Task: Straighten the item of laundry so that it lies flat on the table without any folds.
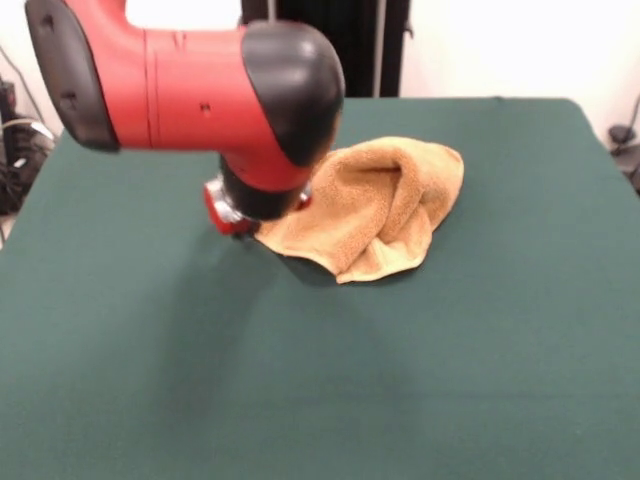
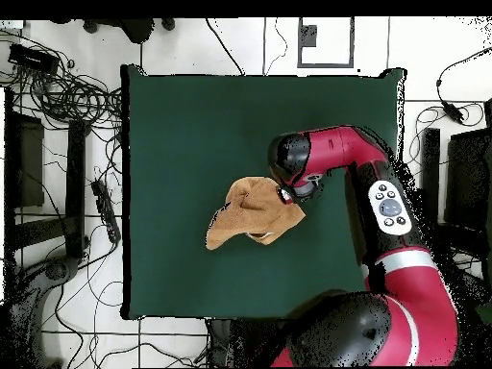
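Note:
The orange-tan towel lies crumpled near the middle of the dark green table, with folds bunched up and one paler hem corner hanging toward the front. In the overhead view the towel is a bunched heap on the table. My gripper is down at the towel's left edge in the front view, mostly hidden under the arm's red and black wrist. In the overhead view the gripper sits at the towel's right edge. I cannot see how it stands on the cloth.
The arm's red and black links reach over the table's right side in the overhead view. Cables and dark equipment lie on the floor left of the table. A black stand rises behind the table's far edge.

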